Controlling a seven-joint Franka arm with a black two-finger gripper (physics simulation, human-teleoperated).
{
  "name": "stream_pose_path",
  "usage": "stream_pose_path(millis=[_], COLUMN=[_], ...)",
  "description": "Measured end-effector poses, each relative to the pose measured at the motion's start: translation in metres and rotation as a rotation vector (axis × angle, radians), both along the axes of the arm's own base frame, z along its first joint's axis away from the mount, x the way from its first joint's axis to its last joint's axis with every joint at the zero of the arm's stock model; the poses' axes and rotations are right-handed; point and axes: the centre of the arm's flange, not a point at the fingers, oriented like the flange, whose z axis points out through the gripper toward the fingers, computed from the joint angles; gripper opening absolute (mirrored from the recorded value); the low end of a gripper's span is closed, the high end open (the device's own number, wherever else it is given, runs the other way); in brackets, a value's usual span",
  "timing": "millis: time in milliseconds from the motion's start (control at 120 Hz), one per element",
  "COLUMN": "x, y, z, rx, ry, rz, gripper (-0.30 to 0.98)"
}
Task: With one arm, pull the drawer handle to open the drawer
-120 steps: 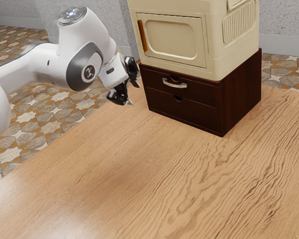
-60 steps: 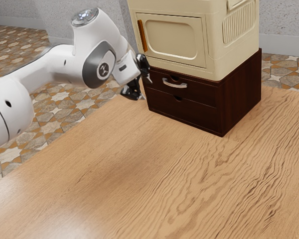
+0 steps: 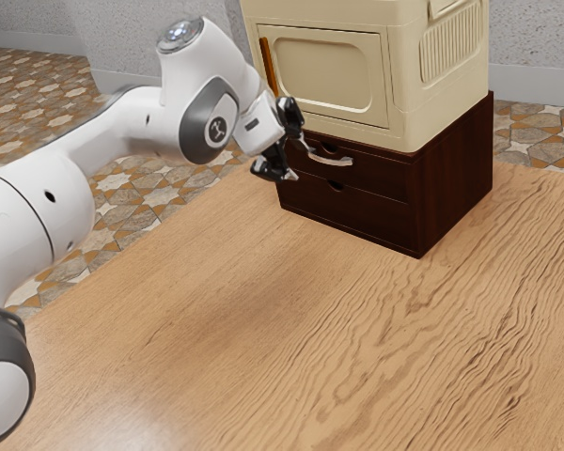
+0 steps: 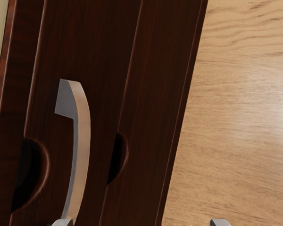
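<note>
Silver handle (image 3: 336, 161) sits just ahead of the spread, empty fingers (image 3: 273, 169): approach step; next, centre them around it.

We see speckled grey walls (image 3: 536, 33) with a smooth, paler skirting (image 3: 538, 83) along their foot. Below them, we have a floor (image 3: 38, 99) of patterned tiles: pale stars among grey-brown and rust-orange shapes. Our bench (image 3: 310, 329) is light brown wood, strongly grained, with soft white light glossing its surface.
</note>
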Motion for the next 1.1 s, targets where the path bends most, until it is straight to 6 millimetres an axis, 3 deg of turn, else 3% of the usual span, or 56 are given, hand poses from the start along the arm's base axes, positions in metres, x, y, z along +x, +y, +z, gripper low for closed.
stream_pose_path(millis=[150, 833, 1100], x=[0.009, 0.034, 0.039], y=[0.008, 0.006, 0.007], z=[-0.008, -0.028, -0.027], rx=[-0.007, -0.02, -0.02], ry=[-0.003, -0.02, -0.038], rz=[0.005, -0.022, -0.026], gripper=[0.34, 0.34, 0.33])
